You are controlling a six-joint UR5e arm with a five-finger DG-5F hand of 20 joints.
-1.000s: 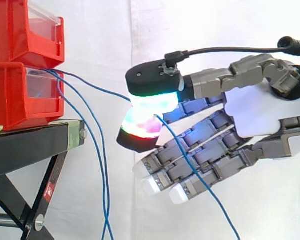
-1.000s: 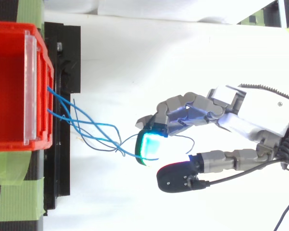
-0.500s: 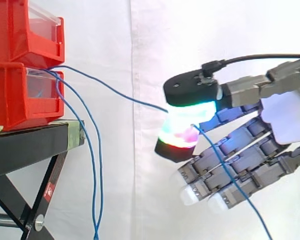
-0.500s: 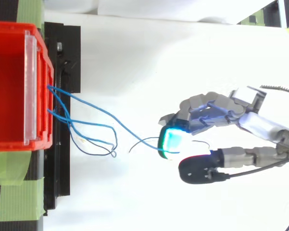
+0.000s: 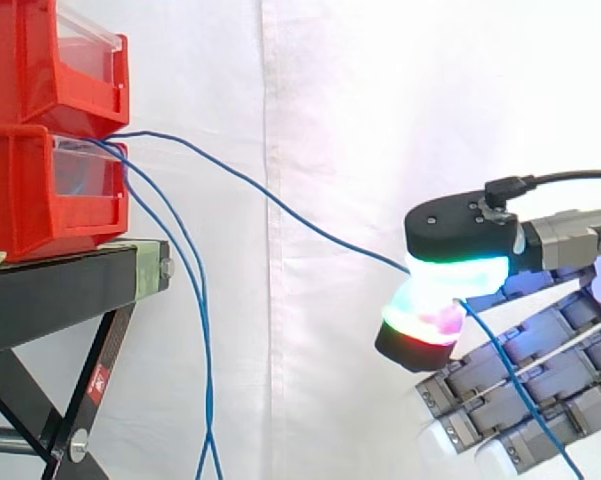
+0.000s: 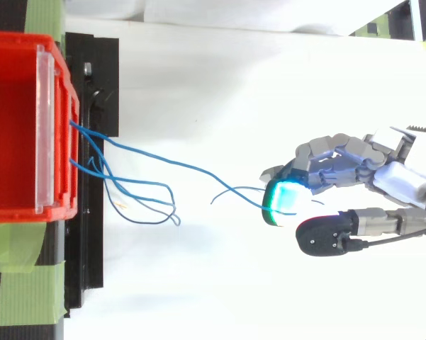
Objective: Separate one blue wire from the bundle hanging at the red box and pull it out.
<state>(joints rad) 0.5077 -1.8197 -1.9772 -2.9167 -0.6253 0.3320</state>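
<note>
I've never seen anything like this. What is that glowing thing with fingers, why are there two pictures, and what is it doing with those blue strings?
It is a robot hand with fingers and a thumb. The glow comes from its own thick fingertips, not from lamps. One picture is taken from beside the work, level with it. The other looks down on the same scene from above. On the left, two red bins are stacked on a black stand before a white curtain. The strings are thin blue wires coming out at the bins. The hand pinches one blue wire between two glowing pads, and it runs in a long line from the bins to the hand. The other blue wires hang loose beside the stand.
</note>
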